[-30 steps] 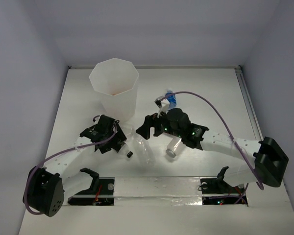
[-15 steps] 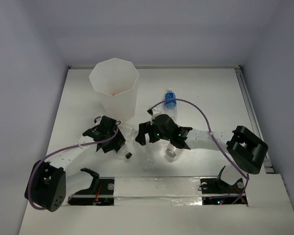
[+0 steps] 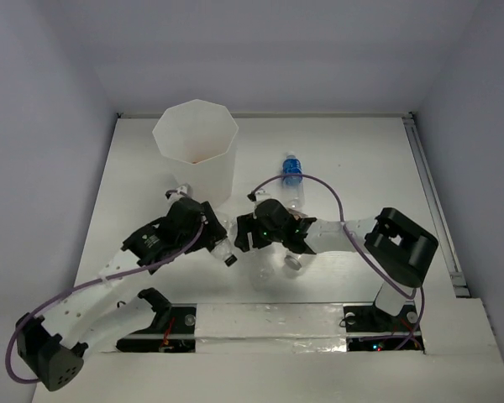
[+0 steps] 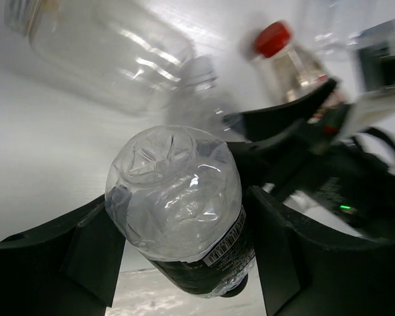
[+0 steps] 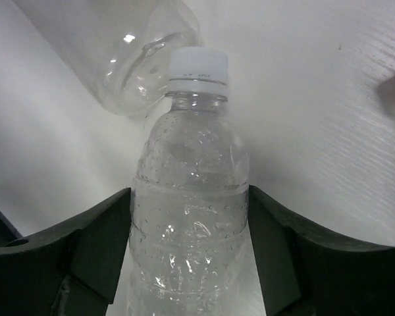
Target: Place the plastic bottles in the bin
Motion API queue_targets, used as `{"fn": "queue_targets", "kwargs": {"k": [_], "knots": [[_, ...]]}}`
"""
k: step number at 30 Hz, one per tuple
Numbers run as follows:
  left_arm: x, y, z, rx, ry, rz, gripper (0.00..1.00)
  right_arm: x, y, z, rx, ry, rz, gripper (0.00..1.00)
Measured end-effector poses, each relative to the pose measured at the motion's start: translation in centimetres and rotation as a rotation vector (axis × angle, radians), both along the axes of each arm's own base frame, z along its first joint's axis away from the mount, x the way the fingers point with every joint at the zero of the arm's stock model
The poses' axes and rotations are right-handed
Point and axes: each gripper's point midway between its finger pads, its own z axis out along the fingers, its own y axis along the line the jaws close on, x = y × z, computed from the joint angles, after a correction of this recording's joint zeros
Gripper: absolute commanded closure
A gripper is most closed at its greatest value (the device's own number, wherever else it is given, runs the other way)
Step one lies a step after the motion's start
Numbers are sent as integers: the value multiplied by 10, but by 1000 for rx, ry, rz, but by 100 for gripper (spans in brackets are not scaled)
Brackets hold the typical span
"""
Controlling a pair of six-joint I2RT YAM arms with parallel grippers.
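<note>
Left fingers (image 4: 85,253) are clamped on a clear dark-labelled bottle (image 4: 174,178), its base toward the wrist camera. Right fingers (image 5: 95,243) are closed against both sides of a white-capped bottle (image 5: 191,164). The bin (image 3: 196,147) stands upright at the far left of the tabletop (image 3: 361,159), just beyond the left fingers. A blue-labelled bottle (image 3: 292,172) sits right of the bin, apart from both arms. Another clear bottle (image 5: 118,52) lies just beside the white cap. A red-capped bottle (image 4: 276,39) is near the right arm.
</note>
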Motion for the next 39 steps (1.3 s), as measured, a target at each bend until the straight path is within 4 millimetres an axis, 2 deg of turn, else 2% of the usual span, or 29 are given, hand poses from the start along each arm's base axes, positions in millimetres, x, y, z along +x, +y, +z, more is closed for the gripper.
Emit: {"fn": "queue_targets", "kwargs": {"k": [1,4,9,13,18,21,24,26,29,33,35,36,39], "knots": [[2,-3,17,-17,-35,-1,58,0,1,0,1,1,-1,35],[10,-4,59,-59,-128,19,58,0,1,0,7,8,-7,47],[25,2,121,-77,-253,65,57,-3,-7,12,16,0,-23,51],[50,3,193,-82,-412,103,57,-6,-15,47,74,-47,-34,52],[87,9,281,-60,-640,187,57,-13,-29,107,196,-133,-40,52],[107,17,320,-21,-746,247,57,-21,-40,141,271,-183,-40,53],[130,32,349,53,-830,340,57,-29,-52,174,346,-233,-41,53],[146,45,356,138,-860,404,56,-34,-60,193,389,-263,-42,53],[171,61,353,271,-860,471,56,-37,-74,217,424,-316,-61,53],[201,65,329,426,-815,493,56,-32,-92,242,409,-387,-116,54],[212,66,314,479,-790,485,54,-26,-97,261,410,-429,-147,55],[217,65,305,499,-777,475,52,-24,-99,270,416,-447,-157,55],[224,73,282,545,-736,467,34,-17,-102,307,449,-511,-189,55]]}}
